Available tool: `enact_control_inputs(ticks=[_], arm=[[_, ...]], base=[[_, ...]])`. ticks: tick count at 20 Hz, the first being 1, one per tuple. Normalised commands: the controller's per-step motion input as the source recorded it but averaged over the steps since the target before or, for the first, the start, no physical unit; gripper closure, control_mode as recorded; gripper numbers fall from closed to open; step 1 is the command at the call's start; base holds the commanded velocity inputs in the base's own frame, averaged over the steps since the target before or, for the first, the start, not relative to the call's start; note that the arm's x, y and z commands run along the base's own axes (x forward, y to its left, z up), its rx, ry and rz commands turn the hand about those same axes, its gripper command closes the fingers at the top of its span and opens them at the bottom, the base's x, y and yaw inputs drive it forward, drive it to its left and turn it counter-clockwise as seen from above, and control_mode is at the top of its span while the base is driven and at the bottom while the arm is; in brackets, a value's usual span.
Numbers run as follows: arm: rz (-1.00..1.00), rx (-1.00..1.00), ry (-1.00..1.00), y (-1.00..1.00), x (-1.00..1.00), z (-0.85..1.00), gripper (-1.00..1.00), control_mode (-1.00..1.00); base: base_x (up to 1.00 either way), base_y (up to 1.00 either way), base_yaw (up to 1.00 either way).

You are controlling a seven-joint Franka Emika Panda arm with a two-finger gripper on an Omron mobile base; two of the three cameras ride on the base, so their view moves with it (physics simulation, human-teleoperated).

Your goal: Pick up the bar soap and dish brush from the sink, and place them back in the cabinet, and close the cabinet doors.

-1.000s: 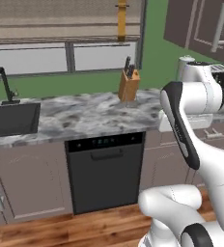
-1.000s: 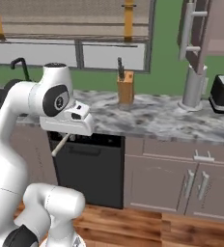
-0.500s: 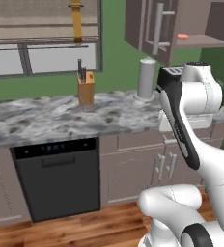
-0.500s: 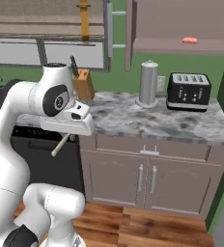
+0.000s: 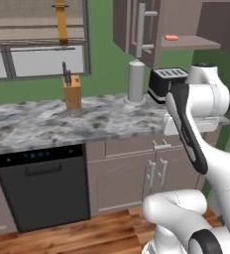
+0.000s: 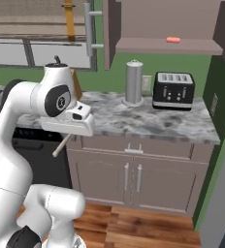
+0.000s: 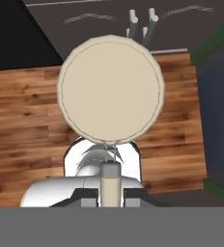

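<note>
My gripper is shut on the thin handle of the cream dish brush, whose round head faces the hand camera over the wooden floor. In the right base view the brush handle slants down out of the hand, in front of the counter edge. The salmon bar soap lies on the shelf of the open mauve cabinet. The left cabinet door stands swung open, with its long grey bar handle beside it. The sink is almost out of view.
On the marbled counter stand a black toaster, a grey cylinder and a knife block. A black dishwasher and low cupboards are below. A green wall ends the counter at right.
The whole picture has slid left as the base drove right: the sink has almost left the views, and the toaster and the open cabinet have come in. The gripper stays shut on the brush.
</note>
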Motion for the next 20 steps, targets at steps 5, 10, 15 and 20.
enact_control_inputs(ticks=[5,10,15,20], arm=[[0.0,0.0,0.0,0.0,0.0,0.0,1.0,1.0],[0.0,0.0,0.0,0.0,0.0,0.0,1.0,1.0],[0.0,0.0,0.0,0.0,0.0,0.0,1.0,1.0],[0.0,0.0,0.0,0.0,0.0,0.0,1.0,1.0]], base=[[0.15,-0.74,0.02],[0.46,-0.25,0.14],[0.36,0.01,0.17],[0.68,-0.01,0.13]])
